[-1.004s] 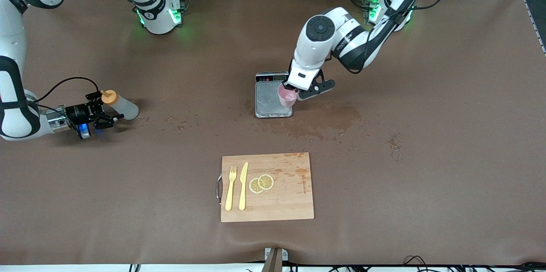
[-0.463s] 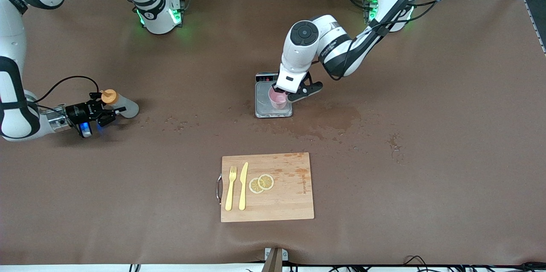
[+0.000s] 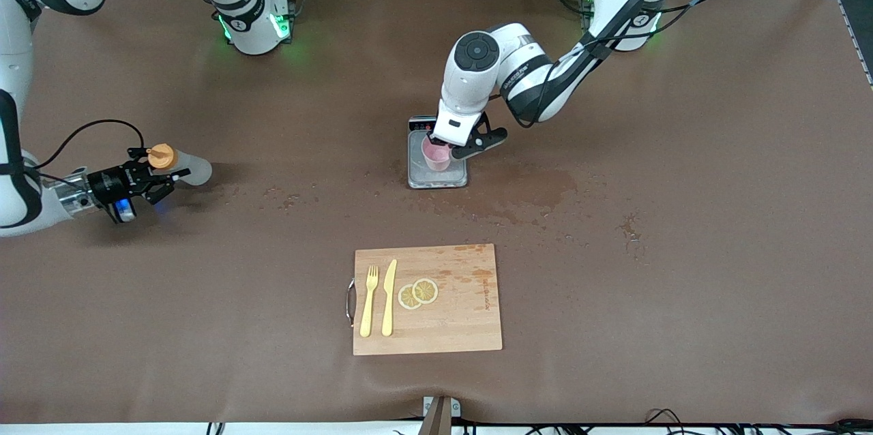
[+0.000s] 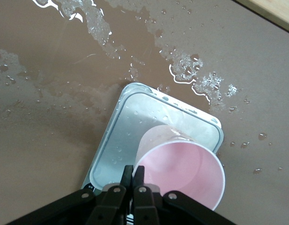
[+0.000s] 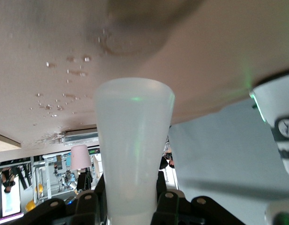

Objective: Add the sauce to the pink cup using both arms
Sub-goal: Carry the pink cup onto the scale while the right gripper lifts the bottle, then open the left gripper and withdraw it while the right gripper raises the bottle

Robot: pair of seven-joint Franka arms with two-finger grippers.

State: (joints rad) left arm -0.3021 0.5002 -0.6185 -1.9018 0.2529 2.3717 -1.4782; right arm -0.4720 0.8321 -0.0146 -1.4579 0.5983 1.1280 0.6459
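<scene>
My right gripper [image 3: 166,181] is shut on the sauce bottle [image 3: 189,168], which is whitish with an orange cap and held upright just over the table near the right arm's end. In the right wrist view the bottle [image 5: 134,140] fills the space between my fingers [image 5: 159,187]. My left gripper [image 3: 443,147] is shut on the rim of the pink cup [image 3: 435,155] and holds it, upright, over a small silver scale [image 3: 419,174]. The left wrist view shows the cup [image 4: 181,171], empty, pinched at its rim by the gripper [image 4: 133,172] above the scale [image 4: 135,126].
A wooden cutting board [image 3: 464,316] with a yellow fork [image 3: 369,300], a yellow knife [image 3: 389,297] and two lemon slices [image 3: 418,292] lies nearer the camera. Wet patches [image 3: 532,193] spread on the brown table beside the scale.
My left gripper has carried the pink cup toward the right arm's end, to over the middle of the scale. My right gripper has risen with the sauce bottle.
</scene>
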